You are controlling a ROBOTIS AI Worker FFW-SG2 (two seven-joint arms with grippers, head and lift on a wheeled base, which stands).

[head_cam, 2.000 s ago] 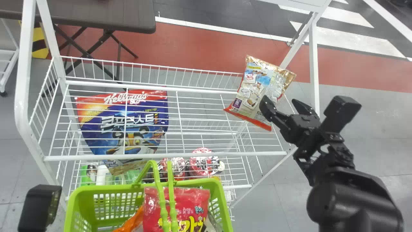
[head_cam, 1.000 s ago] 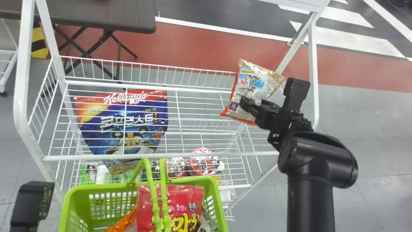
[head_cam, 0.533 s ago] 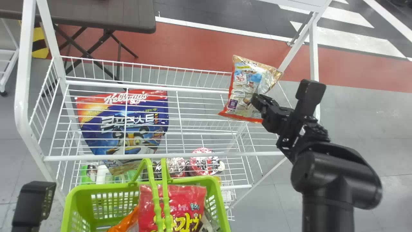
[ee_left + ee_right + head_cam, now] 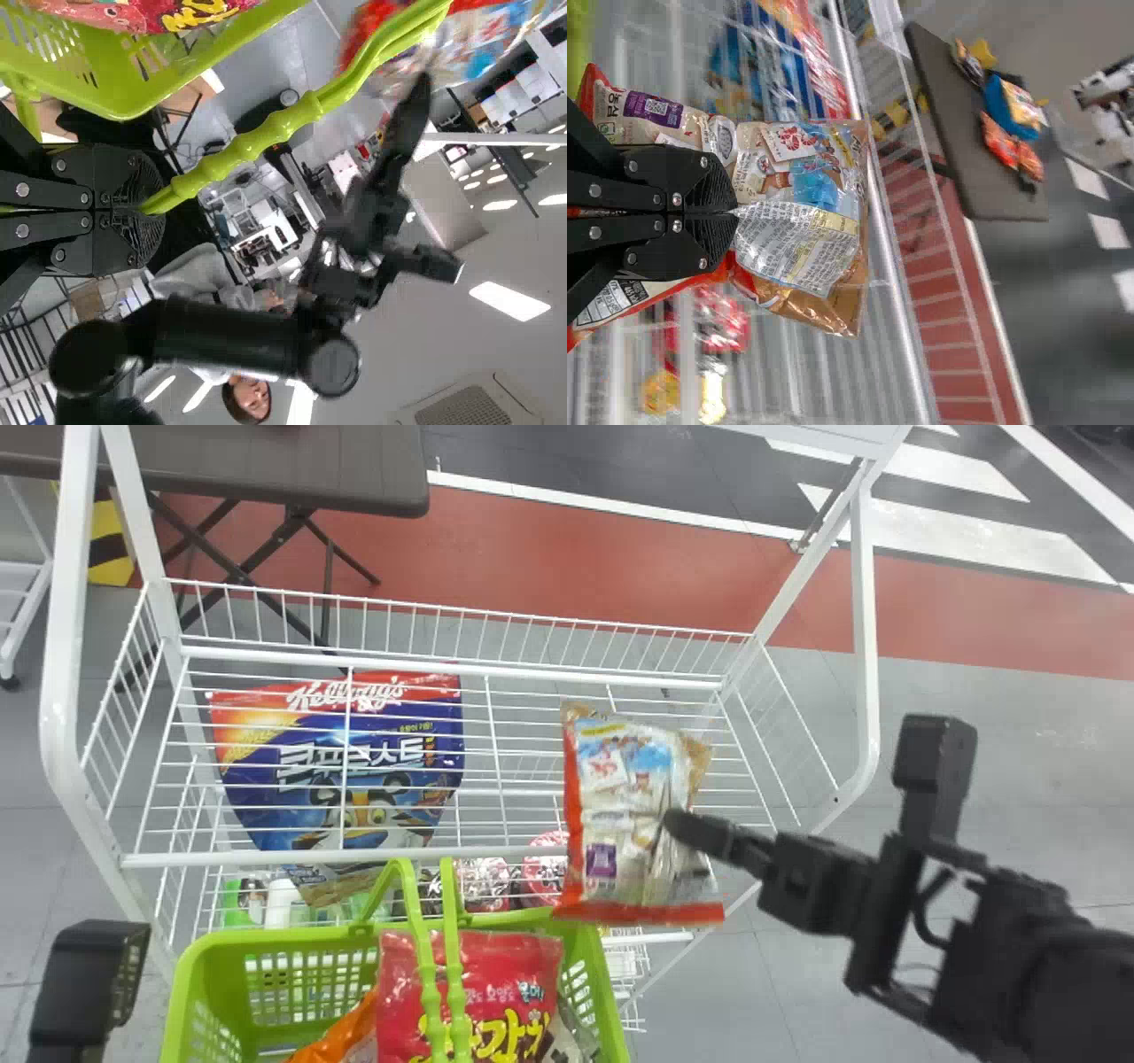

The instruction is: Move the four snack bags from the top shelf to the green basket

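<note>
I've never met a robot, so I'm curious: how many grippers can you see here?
2. The left gripper holds the basket by its handle; the right gripper grasps a snack bag over the wire shelf.

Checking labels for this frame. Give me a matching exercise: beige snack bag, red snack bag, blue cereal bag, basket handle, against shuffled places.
Things:
1. Beige snack bag
2. Red snack bag
3. Blue cereal bag
4. Basket handle

Places:
A. Seen through the white wires of the rack
B. In the left gripper, jaws shut on it
C. Inside the green basket
D. In the right gripper, jaws shut on it

Pairs: 1-D, 2-C, 3-A, 4-B
</note>
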